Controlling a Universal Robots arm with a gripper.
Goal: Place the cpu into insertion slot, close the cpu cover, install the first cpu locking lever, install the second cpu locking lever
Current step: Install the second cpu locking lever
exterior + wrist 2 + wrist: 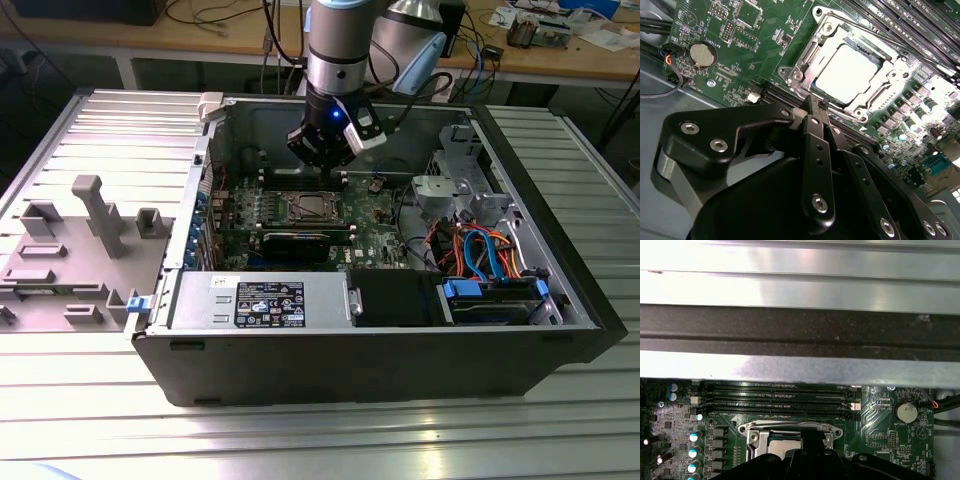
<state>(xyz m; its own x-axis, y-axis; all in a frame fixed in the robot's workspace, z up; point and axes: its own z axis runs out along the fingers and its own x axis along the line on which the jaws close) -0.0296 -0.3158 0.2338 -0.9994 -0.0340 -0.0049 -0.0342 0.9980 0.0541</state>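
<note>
Silver-grey and flat, the cpu already sits in the insertion slot, and in the second wrist view the cpu cover lies down around it, its square window framing the bright metal top. My gripper hangs just above the frame's near edge, its black fingers pressed together with nothing between them — a narrow tip, which I judge suits working the thin wire levers beside the socket.

In the first wrist view the slot shows beside long black memory slots on the green motherboard, with the case's brushed metal wall beyond.

In the exterior view my gripper stands inside the open computer case, poised over the socket — close, but whether touching I cannot tell.
</note>
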